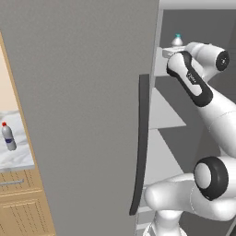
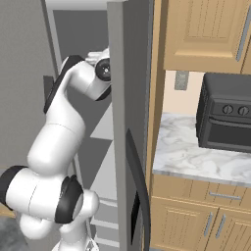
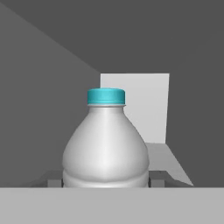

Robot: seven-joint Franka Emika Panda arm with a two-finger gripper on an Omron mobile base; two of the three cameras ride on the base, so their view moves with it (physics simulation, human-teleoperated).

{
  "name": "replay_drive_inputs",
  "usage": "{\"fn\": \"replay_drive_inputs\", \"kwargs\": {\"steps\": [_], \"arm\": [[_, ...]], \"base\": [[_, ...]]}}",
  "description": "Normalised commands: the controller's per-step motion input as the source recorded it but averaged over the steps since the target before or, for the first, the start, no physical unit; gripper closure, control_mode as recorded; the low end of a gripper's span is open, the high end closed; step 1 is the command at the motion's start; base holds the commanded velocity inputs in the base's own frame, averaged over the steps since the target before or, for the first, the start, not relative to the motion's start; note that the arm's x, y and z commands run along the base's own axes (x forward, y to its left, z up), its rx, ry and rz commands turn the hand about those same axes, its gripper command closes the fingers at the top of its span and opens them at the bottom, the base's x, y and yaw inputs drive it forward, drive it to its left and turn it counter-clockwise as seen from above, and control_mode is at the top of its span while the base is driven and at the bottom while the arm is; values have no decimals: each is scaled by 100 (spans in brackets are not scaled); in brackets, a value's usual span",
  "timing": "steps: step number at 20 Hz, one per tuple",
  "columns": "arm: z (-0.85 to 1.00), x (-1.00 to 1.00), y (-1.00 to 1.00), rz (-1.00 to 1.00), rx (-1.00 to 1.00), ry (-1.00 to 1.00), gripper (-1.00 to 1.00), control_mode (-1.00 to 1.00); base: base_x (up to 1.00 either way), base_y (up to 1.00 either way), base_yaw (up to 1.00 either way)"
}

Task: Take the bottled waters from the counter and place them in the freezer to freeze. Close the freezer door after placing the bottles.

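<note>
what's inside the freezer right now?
The teal-capped bottle stands upright in the freezer, high up, between the pincer's fingers, with white shelves below. The arm and freezer door cover the rest. The red-capped bottle is on the counter.

Arm (image 1: 203, 87) reaches far into the open freezer (image 1: 193, 133), teal-capped bottle (image 1: 177, 40) between its fingers; red-capped bottle (image 1: 8, 137) stands on left counter (image 1: 20, 156)

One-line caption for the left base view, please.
Arm reaches into the open freezer holding the teal-capped bottle at an upper shelf, while the red-capped bottle waits on the counter.
</note>
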Motion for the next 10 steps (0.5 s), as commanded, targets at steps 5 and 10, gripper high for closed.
{"fn": "replay_drive_inputs", "kwargs": {"steps": [5,10], "arm": [[0,38,0,2,0,1,100,-100],[0,38,0,2,0,0,100,-100]], "base": [[0,0,0],[0,0,0]]}}
